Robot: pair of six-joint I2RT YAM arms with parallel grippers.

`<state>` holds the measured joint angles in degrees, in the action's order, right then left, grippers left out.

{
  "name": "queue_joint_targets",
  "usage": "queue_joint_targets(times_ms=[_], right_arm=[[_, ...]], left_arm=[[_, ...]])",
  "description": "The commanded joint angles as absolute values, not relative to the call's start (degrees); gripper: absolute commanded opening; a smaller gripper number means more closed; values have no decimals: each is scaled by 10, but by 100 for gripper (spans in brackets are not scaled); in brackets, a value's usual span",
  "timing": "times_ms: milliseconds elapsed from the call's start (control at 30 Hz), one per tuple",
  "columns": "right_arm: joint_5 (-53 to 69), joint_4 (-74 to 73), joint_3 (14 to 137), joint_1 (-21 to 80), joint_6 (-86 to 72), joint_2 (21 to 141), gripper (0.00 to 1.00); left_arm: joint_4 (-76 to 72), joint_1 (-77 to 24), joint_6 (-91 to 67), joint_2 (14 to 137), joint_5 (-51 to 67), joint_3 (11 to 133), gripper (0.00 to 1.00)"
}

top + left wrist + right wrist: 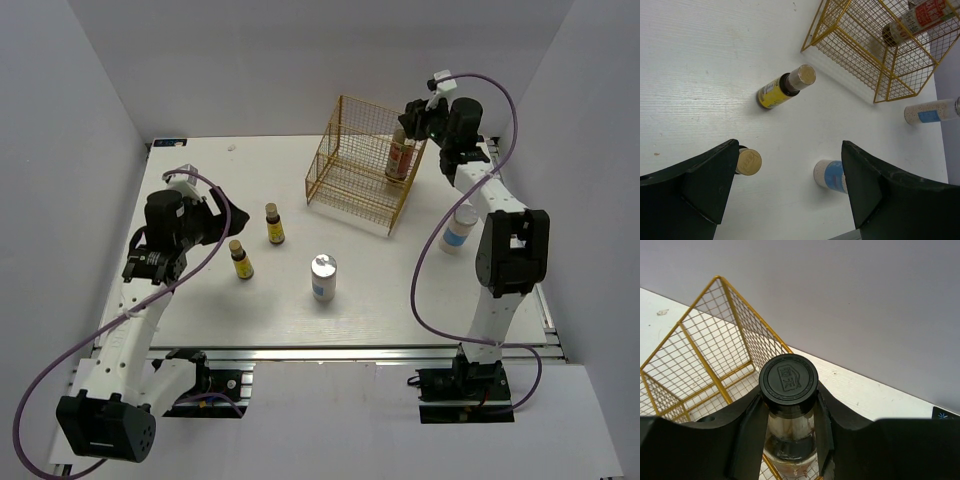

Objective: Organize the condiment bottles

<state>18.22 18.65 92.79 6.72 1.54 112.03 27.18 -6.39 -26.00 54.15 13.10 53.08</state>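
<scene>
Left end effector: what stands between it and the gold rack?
An amber bottle with a yellow label stands between the left end effector and the rack; the left wrist view shows it.

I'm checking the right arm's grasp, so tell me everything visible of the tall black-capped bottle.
The tall bottle has a round black cap with an embossed mark, a clear, glass-looking body showing brownish contents, and a red-and-white label. It stands upright at the right end of the gold wire rack, its neck clamped just under the cap by the right gripper. Whether its base rests on the shelf is unclear.
</scene>
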Motion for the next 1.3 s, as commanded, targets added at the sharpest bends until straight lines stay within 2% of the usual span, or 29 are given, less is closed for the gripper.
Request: queue_joint_targets(times_ms=[0, 67, 100, 200, 300, 400, 533, 867, 1000, 1033, 1100, 1133, 1167, 1200, 1233, 1267], right_arm=[[206, 298, 925, 64, 19, 1049, 5], [207, 299, 918, 64, 20, 1046, 17], [212, 298, 912, 64, 22, 1045, 28], [222, 293, 906, 64, 28, 1038, 52], [228, 285, 907, 64, 32, 1034, 67], [233, 274, 909, 64, 35, 1029, 75], [235, 267, 913, 64, 35, 1027, 78], [260, 239, 967, 63, 32, 984, 78], [325, 140, 995, 62, 61, 950, 74], [344, 121, 995, 62, 77, 933, 70], [414, 75, 995, 62, 98, 918, 55], [438, 19, 995, 62, 109, 911, 48], [461, -11, 995, 62, 124, 898, 38], [493, -45, 992, 62, 127, 892, 19], [509, -107, 980, 63, 132, 887, 14], [525, -141, 971, 63, 156, 874, 14]], left_arm=[[256, -66, -263, 547, 146, 528, 93], [254, -66, -264, 548, 149, 526, 93], [253, -66, -264, 549, 149, 527, 93], [251, -66, -265, 550, 149, 524, 93], [249, -66, -265, 550, 152, 521, 93], [246, -66, -267, 550, 154, 519, 94], [243, -66, -266, 549, 156, 518, 94], [250, -66, -259, 543, 163, 522, 94], [245, -66, -256, 546, 178, 521, 86], [244, -66, -252, 547, 183, 521, 82], [245, -67, -249, 556, 197, 525, 74], [247, -67, -246, 561, 201, 526, 64], [248, -67, -243, 564, 205, 528, 59], [250, -67, -240, 572, 212, 533, 53], [250, -68, -238, 575, 212, 536, 45], [251, -69, -235, 577, 211, 539, 43]])
